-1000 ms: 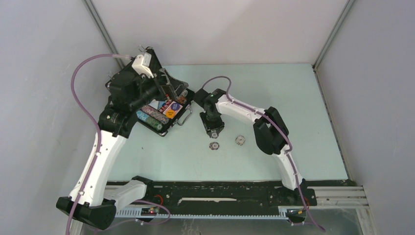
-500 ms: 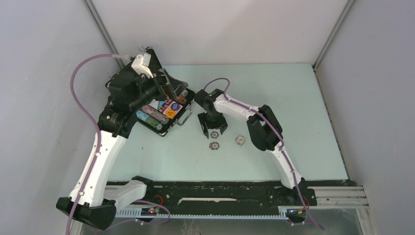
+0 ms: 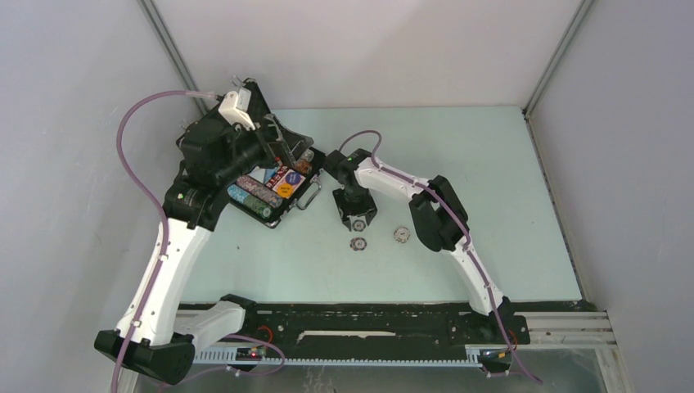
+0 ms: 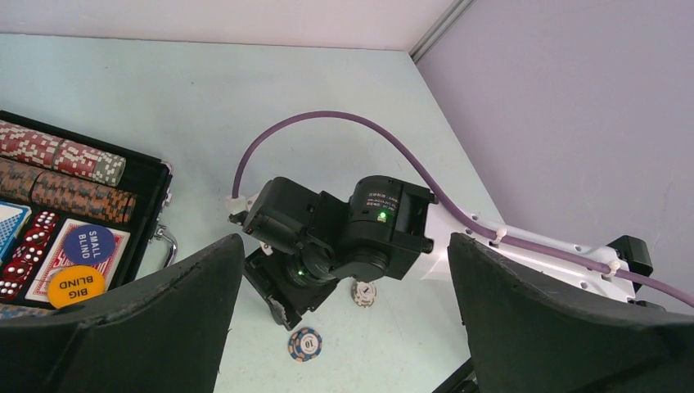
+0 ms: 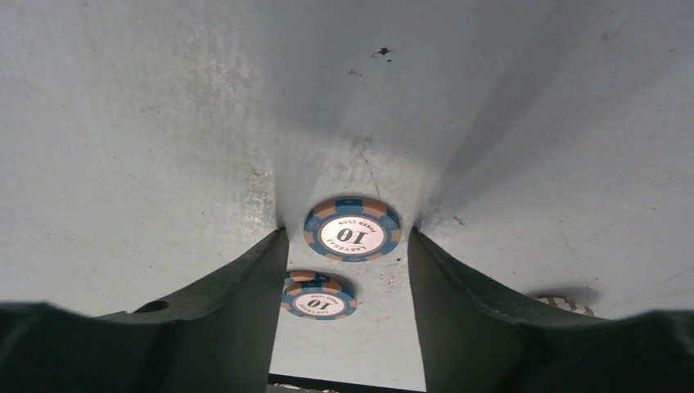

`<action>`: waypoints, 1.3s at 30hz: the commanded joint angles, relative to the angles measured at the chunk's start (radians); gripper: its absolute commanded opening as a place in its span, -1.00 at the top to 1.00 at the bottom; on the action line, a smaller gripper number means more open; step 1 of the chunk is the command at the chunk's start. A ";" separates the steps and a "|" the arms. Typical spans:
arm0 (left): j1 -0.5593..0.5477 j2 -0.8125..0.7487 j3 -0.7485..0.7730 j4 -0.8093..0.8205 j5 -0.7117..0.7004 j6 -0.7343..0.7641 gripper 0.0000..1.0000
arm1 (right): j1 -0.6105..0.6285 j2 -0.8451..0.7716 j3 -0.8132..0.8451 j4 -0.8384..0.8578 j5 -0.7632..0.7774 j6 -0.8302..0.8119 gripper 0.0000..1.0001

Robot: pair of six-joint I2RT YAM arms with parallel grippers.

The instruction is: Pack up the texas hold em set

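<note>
The black case [image 3: 274, 195] lies open at the back left, with rows of poker chips [image 4: 57, 155], red dice [image 4: 29, 246] and round blind buttons [image 4: 88, 244] inside. My left gripper [image 4: 345, 246] hangs wide open above the case's right side with nothing in it. My right gripper [image 5: 348, 233] points down at the table and is open, its fingertips on either side of a blue and orange "10" chip [image 5: 352, 229] that lies flat, with narrow gaps on both sides. Two more "10" chips [image 5: 319, 295] are stacked just nearer. A grey and white chip [image 3: 400, 235] lies to the right.
The case's silver handle [image 3: 309, 195] sticks out toward the right gripper. The right arm's purple cable [image 4: 327, 123] arcs above the table. Grey walls close in the table at the back and on both sides.
The right gripper's jaws spread wide and then narrowed around the "10" chip on the table. The left arm and the case have stayed still.
</note>
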State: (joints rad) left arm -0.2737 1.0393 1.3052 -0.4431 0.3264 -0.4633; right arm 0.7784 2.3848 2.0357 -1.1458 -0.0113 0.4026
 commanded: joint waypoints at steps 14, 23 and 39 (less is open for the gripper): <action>0.011 -0.021 -0.012 0.018 0.024 -0.007 -1.00 | -0.007 -0.037 0.014 0.019 0.011 -0.001 0.07; 0.013 -0.019 -0.014 0.020 0.024 -0.008 -0.99 | 0.011 -0.155 -0.082 0.034 0.042 0.008 0.06; 0.014 -0.018 -0.017 0.022 0.024 -0.011 -1.00 | 0.079 -0.243 -0.277 0.111 -0.036 0.054 0.03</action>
State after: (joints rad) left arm -0.2676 1.0393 1.3052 -0.4431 0.3279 -0.4648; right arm 0.8356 2.1937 1.7767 -1.0687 -0.0185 0.4244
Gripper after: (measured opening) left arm 0.996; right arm 0.486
